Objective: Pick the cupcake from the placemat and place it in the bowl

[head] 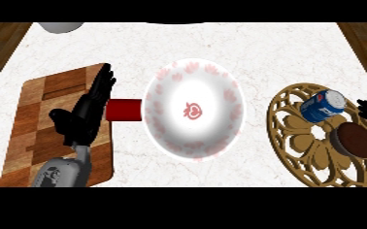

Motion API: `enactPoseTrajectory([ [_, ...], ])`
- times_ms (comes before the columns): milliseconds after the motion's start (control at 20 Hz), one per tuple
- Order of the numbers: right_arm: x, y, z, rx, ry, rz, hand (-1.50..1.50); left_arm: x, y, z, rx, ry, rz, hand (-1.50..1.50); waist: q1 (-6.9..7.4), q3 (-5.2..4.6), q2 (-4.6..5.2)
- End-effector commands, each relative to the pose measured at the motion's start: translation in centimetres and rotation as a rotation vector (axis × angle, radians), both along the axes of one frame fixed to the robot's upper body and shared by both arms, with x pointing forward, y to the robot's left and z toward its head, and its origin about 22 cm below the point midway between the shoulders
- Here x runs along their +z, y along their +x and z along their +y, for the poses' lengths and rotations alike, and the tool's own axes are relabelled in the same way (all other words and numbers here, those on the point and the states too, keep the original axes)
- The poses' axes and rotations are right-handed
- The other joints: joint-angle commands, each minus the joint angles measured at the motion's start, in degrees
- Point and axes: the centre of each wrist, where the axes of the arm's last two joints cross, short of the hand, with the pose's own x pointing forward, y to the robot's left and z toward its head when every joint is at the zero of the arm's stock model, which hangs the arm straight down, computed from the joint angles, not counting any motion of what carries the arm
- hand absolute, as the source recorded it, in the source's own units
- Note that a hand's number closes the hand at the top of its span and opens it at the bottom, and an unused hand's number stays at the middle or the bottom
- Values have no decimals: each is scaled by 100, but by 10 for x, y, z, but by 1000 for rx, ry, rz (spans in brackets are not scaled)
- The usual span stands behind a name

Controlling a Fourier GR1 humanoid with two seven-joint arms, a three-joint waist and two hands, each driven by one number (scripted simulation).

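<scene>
This is a home kitchen counter, laid out for eating. The counter top (287,48) is pale marbled stone with dark wooden edges at the far left and far right corners. At the left lies a patchwork wooden cutting board (50,121). In the middle sits a white round bowl with red heart markings (193,109), a small red block (123,109) touching its left rim. At the right a carved openwork wooden placemat (301,145) carries a blue soda can (323,106) and a brown cupcake (353,138)
</scene>
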Motion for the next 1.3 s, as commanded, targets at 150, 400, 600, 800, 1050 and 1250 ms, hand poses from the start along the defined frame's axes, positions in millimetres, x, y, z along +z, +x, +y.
enactPoseTrajectory([
  [150, -13, -8, 0, 14, -58, -13, -150, -7, -10, -1, 9, 10, -5, 0, -8, -2, -5],
  [400, -33, 0, -2, 21, -186, -12, -150, -23, 3, -19, -8, -1, 3, 0, -9, 0, 7],
  [600, -48, 10, -1, 38, -196, 12, -150, 0, -2, -7, -2, -7, -2, 0, 15, 0, 2],
  [800, -58, 13, 24, 112, -174, -16, 150, -2, -10, -11, 2, 0, 2, 0, 5, -1, -8],
  [1050, -48, 24, 27, 244, -272, -121, 150, -10, -11, 2, -17, 0, -3, 0, 48, 1, 1],
  [1250, -67, 7, 37, 276, -210, -109, 150, 1, 1, 2, -2, 5, 0, 0, -14, -2, -5],
])
